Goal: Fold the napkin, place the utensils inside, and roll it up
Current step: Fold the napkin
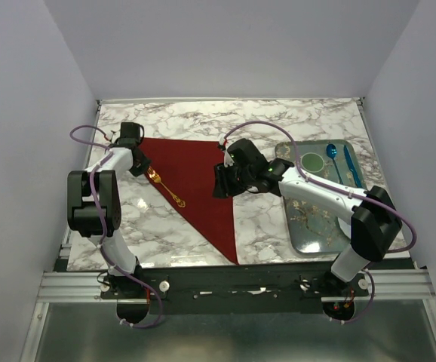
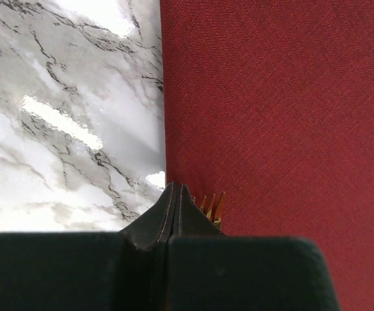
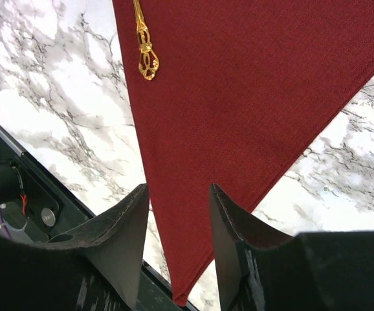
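**Fork Set on Folded Napkin as Two Arms Close In**

The dark red napkin (image 1: 203,181) lies flat on the marble worktop (image 1: 293,121). It is folded to a triangle whose long point runs toward 6 o'clock. A gold fork (image 1: 167,190) rests on it just inside the slanted edge on the 8 o'clock side, with its tines toward 11 o'clock and its ornate handle toward 5. That spot looks chosen so the cloth can wrap the cutlery if rolling starts from that edge.

The left arm (image 1: 116,162) reaches in at the fork's tine end. Its jaws are clenched tight, tips down at the napkin's border, and the tines show just beside them. The jaws do not pinch the fork but merely sit next to it.

The right arm (image 1: 308,185) comes in from 3 o'clock. Its jaws are parted about halfway and grasp nothing. They hang over the napkin near its straight 3 o'clock edge, probably to steady the cloth. Only one piece of gold cutlery shows on the napkin.
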